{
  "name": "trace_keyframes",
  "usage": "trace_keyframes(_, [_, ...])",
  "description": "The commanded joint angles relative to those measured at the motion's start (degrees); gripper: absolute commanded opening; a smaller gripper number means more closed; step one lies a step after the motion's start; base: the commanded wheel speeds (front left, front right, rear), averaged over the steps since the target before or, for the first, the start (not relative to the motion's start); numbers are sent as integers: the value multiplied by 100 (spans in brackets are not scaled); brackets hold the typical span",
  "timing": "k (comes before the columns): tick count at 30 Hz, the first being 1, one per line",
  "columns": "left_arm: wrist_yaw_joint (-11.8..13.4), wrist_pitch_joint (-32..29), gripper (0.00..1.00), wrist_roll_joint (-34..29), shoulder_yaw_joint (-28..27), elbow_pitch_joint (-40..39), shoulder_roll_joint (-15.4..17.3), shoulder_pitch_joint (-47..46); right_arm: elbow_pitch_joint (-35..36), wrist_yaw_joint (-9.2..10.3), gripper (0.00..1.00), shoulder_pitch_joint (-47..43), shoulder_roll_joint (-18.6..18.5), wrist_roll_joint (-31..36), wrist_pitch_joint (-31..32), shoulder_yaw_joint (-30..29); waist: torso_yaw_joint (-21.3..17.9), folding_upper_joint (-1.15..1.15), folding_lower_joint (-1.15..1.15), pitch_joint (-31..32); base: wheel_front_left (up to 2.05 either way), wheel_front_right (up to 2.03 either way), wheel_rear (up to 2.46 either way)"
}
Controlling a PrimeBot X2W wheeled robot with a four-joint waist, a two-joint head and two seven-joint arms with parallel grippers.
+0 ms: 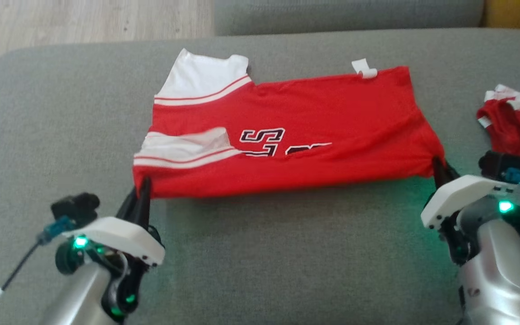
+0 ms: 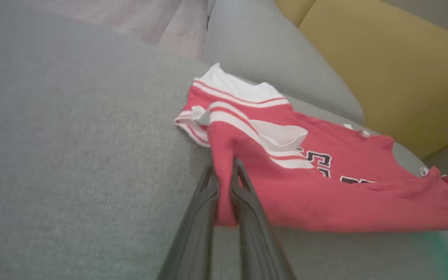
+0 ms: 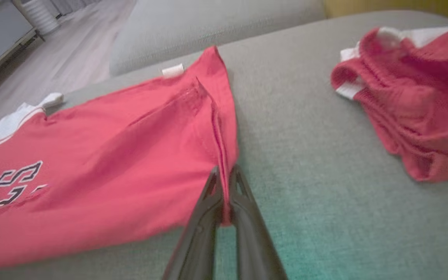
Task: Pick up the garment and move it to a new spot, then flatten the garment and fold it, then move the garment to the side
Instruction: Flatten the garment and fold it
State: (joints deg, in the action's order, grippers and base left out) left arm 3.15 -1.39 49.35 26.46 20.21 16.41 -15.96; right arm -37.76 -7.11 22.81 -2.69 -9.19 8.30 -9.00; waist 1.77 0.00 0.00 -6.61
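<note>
Left gripper (image 1: pixel 144 184) and right gripper (image 1: pixel 438 163) are clamping near corners of the garment (image 1: pixel 296 131), a crumpled red cloth (image 1: pixel 519 133) lying near the right one.

Grey couch (image 1: pixel 260 253), crumpled red cloth (image 1: pixel 519 131), yellow cushion (image 2: pixel 383 66), wooden floor (image 1: pixel 84 20)

On the grey sofa seat (image 1: pixel 260 253) there are two red-and-white garments, one shirt (image 1: pixel 296 174) spread across the middle and one crumpled piece (image 1: pixel 517 131) at the right edge, and two grippers, the left gripper (image 1: pixel 144 184) and the right gripper (image 1: pixel 438 164), at the shirt's near corners.
</note>
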Motion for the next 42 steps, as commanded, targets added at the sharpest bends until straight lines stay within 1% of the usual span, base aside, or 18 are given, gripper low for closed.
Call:
trace_keyframes(1, [51, 9, 0, -52, -255, -258, 224, -131, 245, -37, 0, 185, -19, -47, -55, 75, -26, 0, 0, 72, 0, 0, 0])
trace_keyframes(5, [168, -196, 0, -75, -246, -880, 493, 144, 669, -37, 0, -139, -19, -183, 76, 4, -50, 0, 0, 183, 0, 0, 0])
trace_keyframes(10, [328, -419, 0, -23, -166, -1472, 711, 773, 1352, -37, 0, -929, -19, -445, 174, -40, -70, 0, 0, 198, 0, 0, 0])
trace_keyframes(15, [461, -327, 0, 123, -167, -1636, 675, 1408, 1753, -37, 0, -1677, -19, -791, 120, 37, -138, 0, 0, 155, 0, 0, 0])
trace_keyframes(18, [536, -127, 0, 241, -203, -1513, 492, 1704, 1785, -37, 0, -2005, -19, -855, -32, -17, -175, 0, 0, 138, 0, 0, 0])
trace_keyframes(19, [542, -80, 0, 249, -202, -1479, 455, 1740, 1773, -37, 14, -2056, -19, -846, -48, -10, -182, 0, 0, 139, 0, 0, 0])
trace_keyframes(20, [541, -40, 11, 244, -194, -1451, 430, 1762, 1773, -37, 35, -2099, -19, -840, -57, 17, -188, 0, 0, 141, 0, 0, 0])
trace_keyframes(21, [537, -8, 30, 239, -186, -1429, 410, 1776, 1781, -37, 46, -2132, -19, -849, -74, 30, -193, 0, 0, 141, 0, 0, 0])
trace_keyframes(22, [533, 15, 75, 235, -180, -1414, 396, 1781, 1794, -37, 95, -2165, -19, -857, -93, 33, -196, 0, 0, 142, 0, 0, 0])
trace_keyframes(23, [531, 35, 100, 222, -174, -1410, 390, 1774, 1813, -37, 100, -2200, -19, -848, -109, 28, -197, 0, 0, 142, 0, 0, 0])
trace_keyframes(26, [524, 45, 100, 154, -186, -1458, 469, 1680, 1937, -37, 100, -2288, -19, -790, -133, -8, -214, 0, 0, 129, 0, 0, 0])
trace_keyframes(28, [518, -5, 100, 80, -216, -1557, 602, 1530, 2075, -37, 100, -2317, -19, -722, -142, -73, -237, 0, 0, 93, 0, 0, 0])
trace_keyframes(30, [509, -110, 100, -31, -261, -1686, 803, 1272, 2259, -37, 100, -2298, -19, -662, -118, -103, -268, 0, 0, 46, 0, 0, 0])
trace_keyframes(31, [509, -110, 100, -31, -261, -1686, 803, 1272, 2259, -37, 100, -2298, -19, -662, -118, -103, -268, 0, 0, 46, 0, 0, 0])
trace_keyframes(32, [505, -185, 100, -93, -285, -1748, 913, 1106, 2366, -37, 100, -2272, -19, -619, -100, -112, -284, 0, 0, 24, 0, 0, 0])
trace_keyframes(36, [447, -596, 100, -329, -385, -1964, 1325, 146, 2795, -37, 100, -2054, -19, -501, 30, -137, -350, 0, 0, -138, 0, 0, 0])
trace_keyframes(40, [324, -1003, 100, -534, -441, -1842, 1559, -1076, 3170, -37, 100, -1645, -19, -252, 220, -57, -491, 0, 0, -401, 0, 0, 0])
trace_keyframes(42, [216, -1191, 100, -565, -435, -1653, 1580, -1650, 3309, -37, 100, -1388, -19, -167, 316, 61, -600, 0, 0, -577, 0, 0, 0])
